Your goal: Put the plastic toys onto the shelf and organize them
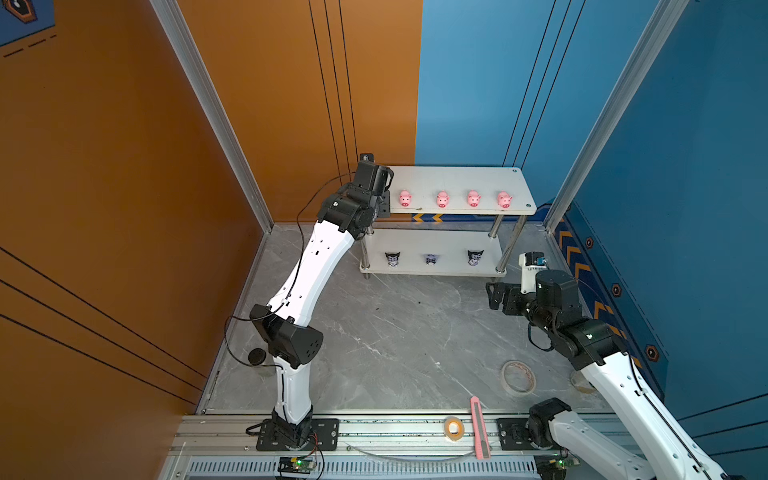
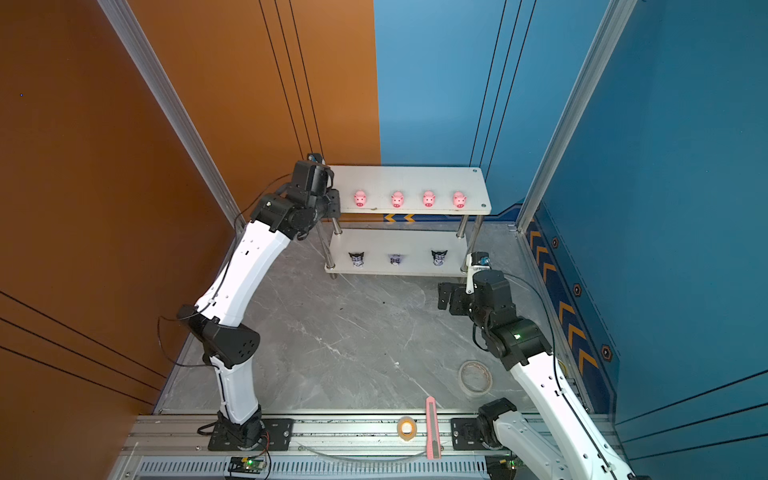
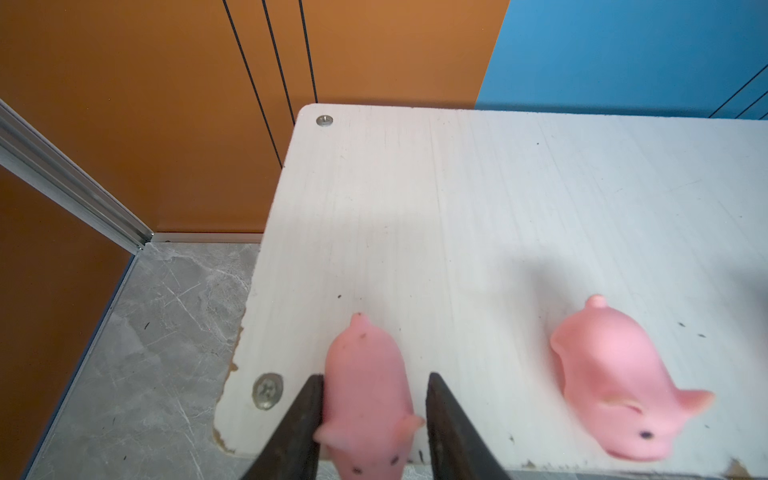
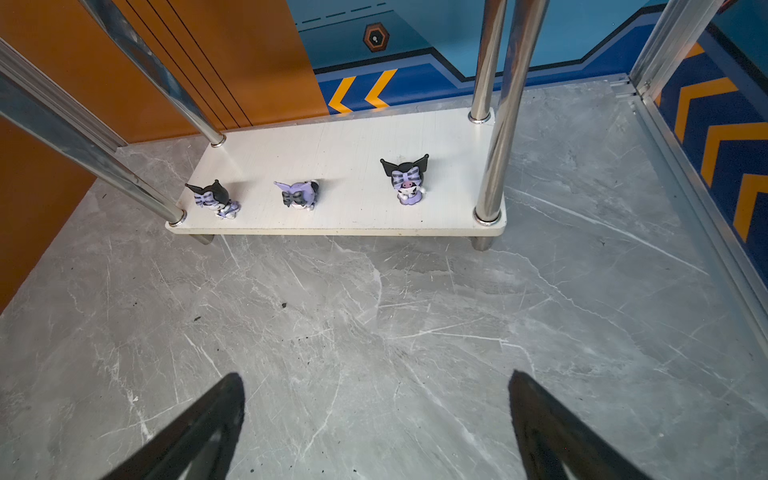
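— Left fingers (image 3: 301,428), narrow, straddling fifth pig (image 3: 365,399) at shelf (image 3: 457,208) top-board front corner; gripping or not, unclear.
— Right fingers (image 4: 216,407) hanging wide, empty. Finishing pig row (image 1: 442,200); next calling for squaring up, gentle release.

To my left and partly ahead: orange wall (image 1: 124,166), matt, crossed by thin black lines (image 1: 332,83).
Ahead and to my right: blue wall (image 1: 478,83), darker on the right side, with a navy skirting band of orange chevrons (image 1: 573,257).
Corners: two slanting aluminium posts (image 1: 208,104).
Under me: table (image 1: 395,332), grey marble pattern, white veins, a few dark specks.
At my base: ribbed aluminium rail (image 1: 395,428).
Light: even, with soft shadows.
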{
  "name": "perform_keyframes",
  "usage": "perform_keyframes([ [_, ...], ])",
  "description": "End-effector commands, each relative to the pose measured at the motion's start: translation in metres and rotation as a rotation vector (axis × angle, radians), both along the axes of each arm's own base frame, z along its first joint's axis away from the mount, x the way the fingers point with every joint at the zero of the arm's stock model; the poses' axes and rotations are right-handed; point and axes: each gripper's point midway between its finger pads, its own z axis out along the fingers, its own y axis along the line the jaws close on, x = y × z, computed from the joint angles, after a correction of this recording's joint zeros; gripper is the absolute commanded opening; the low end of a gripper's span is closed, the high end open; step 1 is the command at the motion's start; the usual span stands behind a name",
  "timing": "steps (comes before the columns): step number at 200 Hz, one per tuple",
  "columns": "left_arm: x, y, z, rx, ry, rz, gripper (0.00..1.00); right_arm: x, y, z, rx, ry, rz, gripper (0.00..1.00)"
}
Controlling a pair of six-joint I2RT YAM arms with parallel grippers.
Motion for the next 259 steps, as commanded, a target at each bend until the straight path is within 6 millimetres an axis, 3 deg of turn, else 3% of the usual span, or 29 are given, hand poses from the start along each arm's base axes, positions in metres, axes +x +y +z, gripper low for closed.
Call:
perform_keyframes([
  [1, 0.004, -0.002, -0.007, 0.013, 0.022, -0.026, 0.40, 0.000, 0.000, 0.005, 0.025, -0.019, -0.006, 1.00],
  [259, 0.018, 0.003, -0.010, 0.026, 0.011, -0.065, 0.36, 0.001, 0.000, 0.003, 0.023, -0.012, -0.010, 1.00],
])
